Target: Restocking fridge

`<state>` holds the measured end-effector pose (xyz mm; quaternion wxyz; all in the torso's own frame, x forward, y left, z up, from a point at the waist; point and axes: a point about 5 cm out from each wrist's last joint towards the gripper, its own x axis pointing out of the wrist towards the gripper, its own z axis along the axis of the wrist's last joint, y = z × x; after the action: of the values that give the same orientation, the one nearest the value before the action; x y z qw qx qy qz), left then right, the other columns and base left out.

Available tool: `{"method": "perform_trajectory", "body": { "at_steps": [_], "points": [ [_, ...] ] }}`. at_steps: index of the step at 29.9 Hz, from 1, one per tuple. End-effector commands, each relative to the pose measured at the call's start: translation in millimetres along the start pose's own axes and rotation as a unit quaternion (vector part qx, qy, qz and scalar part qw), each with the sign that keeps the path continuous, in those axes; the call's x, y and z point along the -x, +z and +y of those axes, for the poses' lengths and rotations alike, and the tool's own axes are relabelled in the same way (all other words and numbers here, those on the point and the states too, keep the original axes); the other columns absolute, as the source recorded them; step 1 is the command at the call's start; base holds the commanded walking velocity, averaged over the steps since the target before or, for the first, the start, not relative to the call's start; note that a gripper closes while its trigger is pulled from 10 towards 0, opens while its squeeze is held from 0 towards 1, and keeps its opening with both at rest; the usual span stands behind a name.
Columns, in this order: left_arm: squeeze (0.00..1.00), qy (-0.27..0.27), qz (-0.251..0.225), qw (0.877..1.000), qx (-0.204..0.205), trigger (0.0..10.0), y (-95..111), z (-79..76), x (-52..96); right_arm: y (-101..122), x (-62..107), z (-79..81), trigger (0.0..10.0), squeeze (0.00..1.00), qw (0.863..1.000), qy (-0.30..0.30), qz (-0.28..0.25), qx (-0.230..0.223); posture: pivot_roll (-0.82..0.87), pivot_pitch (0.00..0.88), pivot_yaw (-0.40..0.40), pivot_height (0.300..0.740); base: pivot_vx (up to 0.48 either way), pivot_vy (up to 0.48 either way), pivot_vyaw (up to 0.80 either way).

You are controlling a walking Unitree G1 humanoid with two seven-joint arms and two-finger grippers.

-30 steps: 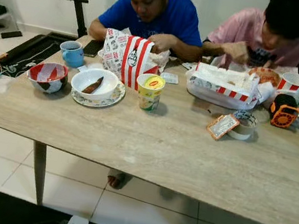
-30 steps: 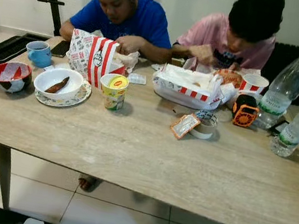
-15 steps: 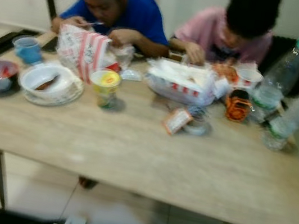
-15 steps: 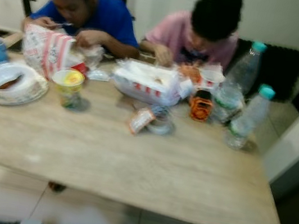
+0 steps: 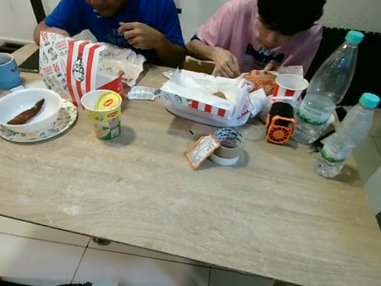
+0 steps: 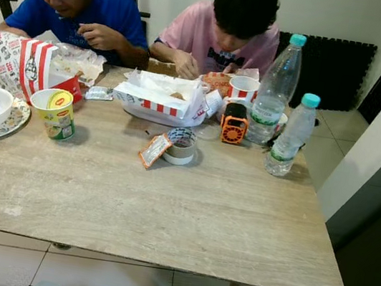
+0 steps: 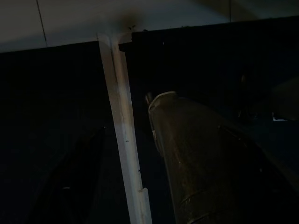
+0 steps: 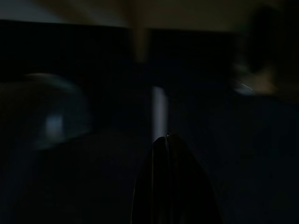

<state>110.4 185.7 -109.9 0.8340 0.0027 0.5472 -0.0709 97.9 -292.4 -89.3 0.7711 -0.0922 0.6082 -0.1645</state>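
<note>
Bottles (image 6: 276, 90) and (image 6: 291, 136) are crowded beside two diners' food on the table (image 6: 185, 222), where a careless reach could topple them; the right gripper (image 8: 173, 154) is seen pressed together, the left gripper's (image 7: 196, 154) jaw state cannot be told.

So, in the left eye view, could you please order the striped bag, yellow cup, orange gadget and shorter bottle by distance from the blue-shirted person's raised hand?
From that raised hand:
1. striped bag, right beside it
2. yellow cup, in front of the bag
3. orange gadget, mid-table, before the pink-shirted person
4. shorter bottle, far right
</note>
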Motion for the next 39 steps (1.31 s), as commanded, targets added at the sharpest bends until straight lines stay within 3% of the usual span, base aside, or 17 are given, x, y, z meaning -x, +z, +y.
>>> {"method": "perform_trajectory", "body": {
  "at_steps": [1,2,3,4,7,10,15,21,27,30,31,32,34,35,38,39],
  "points": [
    [0.0,0.004,0.03,1.0,-0.002,10.0,-15,2.6,2.8,-4,0.2,-14.1,10.0,1.0,0.999,-0.033,0.01,-0.03,-0.01,0.0,0.006,0.74,0.0,0.0,0.0],
    [0.0,0.005,0.03,1.0,-0.002,10.0,-15,2.9,2.9,-6,0.4,-21.4,10.0,1.0,0.998,-0.043,0.014,-0.041,-0.01,0.0,0.006,0.74,0.0,0.0,0.0],
    [0.0,0.007,0.029,1.0,-0.002,10.0,-15,3.7,3.0,-11,1.7,-38.8,10.0,1.0,0.994,-0.073,0.022,-0.073,-0.01,0.0,0.006,0.74,0.0,0.0,0.0],
    [0.0,0.007,0.029,1.0,-0.002,10.0,-15,3.7,3.0,-11,1.7,-38.8,10.0,1.0,0.994,-0.073,0.022,-0.073,-0.01,0.0,0.006,0.74,0.0,0.0,0.0],
    [0.0,0.006,0.029,1.0,0.0,10.0,-15,3.2,2.9,-14,4.4,-61.2,10.0,1.0,0.987,-0.115,0.025,-0.105,-0.02,0.0,0.002,0.74,0.0,0.0,0.0],
    [0.0,0.005,0.029,1.0,0.0,10.0,-15,2.8,2.9,-15,5.4,-67.4,10.0,1.0,0.985,-0.127,0.025,-0.112,-0.02,0.0,0.002,0.74,0.0,0.0,0.0],
    [0.0,0.001,0.028,1.0,0.004,10.0,-16,0.2,2.5,-10,16.9,-117.4,10.0,1.0,0.959,-0.217,0.006,-0.18,-0.02,0.0,-0.004,0.74,0.0,0.0,0.0],
    [0.0,-0.003,0.029,1.0,0.007,10.0,-16,-1.7,2.2,43,43.4,-176.8,10.0,1.0,0.917,-0.3,-0.12,-0.233,-0.03,0.0,-0.008,0.74,0.0,0.0,0.0],
    [0.0,-0.003,0.029,1.0,0.006,10.0,-16,-2.0,2.0,79,60.2,-195.8,10.0,1.0,0.894,-0.32,-0.191,-0.248,-0.03,0.0,-0.008,0.74,0.0,0.0,0.0],
    [0.0,-0.004,0.028,1.0,0.005,10.0,-16,-2.2,2.0,148,91.6,-206.2,10.0,1.0,0.843,-0.27,-0.338,-0.321,-0.02,0.0,-0.003,0.74,0.0,0.0,0.0],
    [0.0,-0.004,0.028,1.0,0.004,10.0,-16,-1.8,2.2,189,112.5,-202.1,10.0,1.0,0.813,-0.214,-0.422,-0.341,-0.02,0.0,-0.001,0.74,0.0,0.0,0.0],
    [0.0,-0.004,0.028,1.0,0.004,10.0,-16,-1.8,2.2,189,112.5,-202.1,10.0,1.0,0.813,-0.214,-0.422,-0.341,-0.02,0.0,-0.001,0.74,0.0,0.0,0.0],
    [0.0,-0.004,0.029,1.0,0.003,10.0,-16,-1.2,2.4,226,134.8,-194.6,10.0,1.0,0.773,-0.146,-0.493,-0.371,-0.02,0.0,0.001,0.74,0.0,0.0,0.0],
    [0.0,-0.004,0.029,1.0,0.003,10.0,-16,-1.2,2.4,226,134.8,-194.6,10.0,1.0,0.773,-0.146,-0.493,-0.371,-0.02,0.0,0.001,0.74,0.0,0.0,0.0],
    [0.0,-0.002,0.029,1.0,0.004,10.0,-18,0.2,3.1,276,172.5,-177.7,10.0,1.0,0.714,-0.04,-0.582,-0.386,0.0,0.0,0.0,0.74,0.0,0.0,0.0],
    [0.0,-0.002,0.03,1.0,0.004,10.0,-19,0.4,3.3,285,178.9,-172.7,10.0,1.0,0.706,-0.018,-0.596,-0.383,0.0,0.0,0.0,0.74,0.0,0.0,0.0]
  ]
}}
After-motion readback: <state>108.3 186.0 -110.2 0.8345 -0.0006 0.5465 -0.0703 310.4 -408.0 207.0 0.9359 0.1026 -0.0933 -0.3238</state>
